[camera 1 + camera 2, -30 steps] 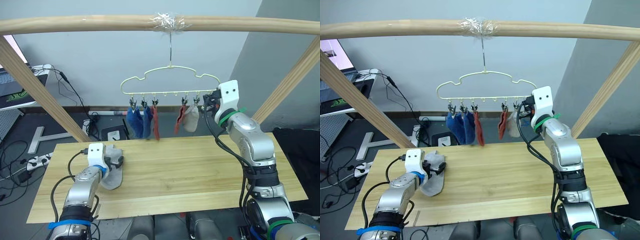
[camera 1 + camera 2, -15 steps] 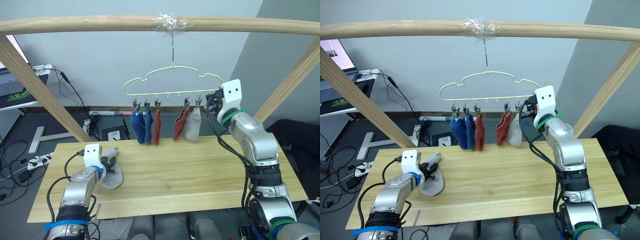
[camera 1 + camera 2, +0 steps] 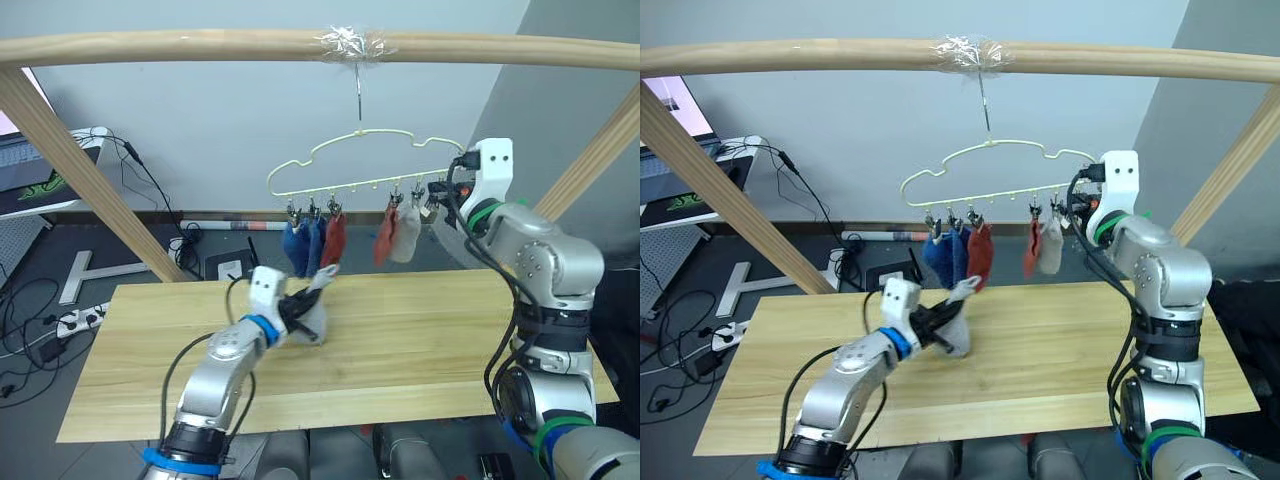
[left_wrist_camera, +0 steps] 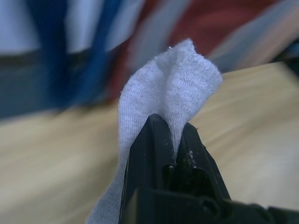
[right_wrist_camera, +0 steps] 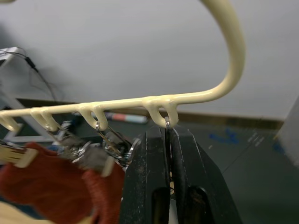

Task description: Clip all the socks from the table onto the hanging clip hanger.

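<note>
My left gripper [image 3: 300,306] is shut on a light grey sock [image 4: 174,88], pinching a fold of it between the black fingers. The sock [image 3: 316,300] hangs just above the pale wooden table [image 3: 430,340], below the left part of the clip hanger [image 5: 231,51]. The hanger tilts up to the right under the wooden bar. Clipped to it are two blue socks [image 3: 300,247] with a rust red sock [image 3: 333,240] beside them, and further right another red sock [image 3: 384,236] and a grey one [image 3: 405,232]. My right gripper [image 5: 167,134] is shut on the metal clip under the hanger's rightmost loop.
A thick wooden bar [image 3: 200,45] spans the top, with slanted poles at the left [image 3: 90,170] and right [image 3: 590,160]. Beyond the table's left end lie cables and a power strip [image 3: 70,320] on the floor, and a laptop [image 3: 30,185] stands further back.
My left gripper has shut on the grey sock, lifted it off the table's left part and carried it right, toward the hanger. The hanger has swung right and tilted with my right gripper.
</note>
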`<state>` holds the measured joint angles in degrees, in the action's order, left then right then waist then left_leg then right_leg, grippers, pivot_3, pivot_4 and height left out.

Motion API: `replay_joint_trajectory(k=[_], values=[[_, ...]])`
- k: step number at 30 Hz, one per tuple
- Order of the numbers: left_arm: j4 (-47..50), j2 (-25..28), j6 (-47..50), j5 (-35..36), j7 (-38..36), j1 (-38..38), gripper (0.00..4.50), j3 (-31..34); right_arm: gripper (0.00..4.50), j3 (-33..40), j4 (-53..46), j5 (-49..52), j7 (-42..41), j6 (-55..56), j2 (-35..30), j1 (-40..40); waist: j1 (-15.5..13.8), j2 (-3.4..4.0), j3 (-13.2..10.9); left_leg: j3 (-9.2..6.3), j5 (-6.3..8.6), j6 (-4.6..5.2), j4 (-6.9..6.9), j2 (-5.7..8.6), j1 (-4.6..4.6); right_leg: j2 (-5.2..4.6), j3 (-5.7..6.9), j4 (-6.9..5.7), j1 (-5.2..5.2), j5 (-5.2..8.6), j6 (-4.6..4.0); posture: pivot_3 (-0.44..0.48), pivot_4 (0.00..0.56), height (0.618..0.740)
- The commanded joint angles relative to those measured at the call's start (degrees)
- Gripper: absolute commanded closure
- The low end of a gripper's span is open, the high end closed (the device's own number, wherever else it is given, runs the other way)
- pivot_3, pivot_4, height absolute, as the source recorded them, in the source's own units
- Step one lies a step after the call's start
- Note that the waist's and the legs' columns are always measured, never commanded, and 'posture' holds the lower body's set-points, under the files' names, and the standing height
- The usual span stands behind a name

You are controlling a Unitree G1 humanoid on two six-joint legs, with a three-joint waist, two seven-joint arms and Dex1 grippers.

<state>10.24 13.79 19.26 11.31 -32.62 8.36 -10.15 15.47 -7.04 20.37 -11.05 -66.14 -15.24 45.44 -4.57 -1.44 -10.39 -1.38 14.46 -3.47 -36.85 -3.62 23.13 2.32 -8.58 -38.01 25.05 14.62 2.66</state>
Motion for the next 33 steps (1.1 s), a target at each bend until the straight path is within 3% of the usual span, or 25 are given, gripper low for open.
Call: replay_joint_trajectory(k=[1, 8, 20, 33], values=[[5.9, -2.5, -4.3, -0.9, -1.7, 2.9, 4.49, -6.0, 4.5, 5.8, -0.9, 2.5, 2.9, -9.7, 0.4, 3.4, 0.0, 0.0, 0.0, -0.01, 0.0, 0.0, -0.01, 0.01, 0.02, 0.0, 0.0, 0.01, 0.0, 0.0, 0.0, 0.205, 0.162, 0.74], [1.4, -7.9, -10.7, -6.5, 1.6, 9.5, 4.49, -11.3, 4.5, 12.0, -0.5, 3.4, 6.0, -20.6, 3.9, 9.1, 0.3, 0.02, 0.0, -0.02, 0.0, 0.01, -0.02, 0.01, -0.02, 0.02, 0.0, -0.03, 0.0, -0.01, 0.01, 0.194, 0.165, 0.74], [-13.0, -16.5, -13.3, -11.1, 9.4, 14.3, 4.49, -11.9, 4.5, 14.2, -2.1, 2.8, 7.1, -26.0, 5.8, 12.2, 0.4, 0.02, 0.0, -0.02, 0.01, 0.02, -0.02, 0.02, 0.03, 0.02, -0.01, 0.02, 0.01, -0.01, 0.02, 0.17, 0.175, 0.74], [-19.7, -19.1, -17.3, -15.2, 16.0, 19.3, 4.49, -9.4, 4.5, 14.9, -2.1, 3.0, 7.5, -26.4, 5.4, 12.1, 0.8, 0.02, 0.0, -0.04, 0.01, 0.02, 0.0, 0.03, 0.04, 0.02, 0.01, 0.01, 0.01, -0.01, 0.03, 0.164, 0.178, 0.74]])
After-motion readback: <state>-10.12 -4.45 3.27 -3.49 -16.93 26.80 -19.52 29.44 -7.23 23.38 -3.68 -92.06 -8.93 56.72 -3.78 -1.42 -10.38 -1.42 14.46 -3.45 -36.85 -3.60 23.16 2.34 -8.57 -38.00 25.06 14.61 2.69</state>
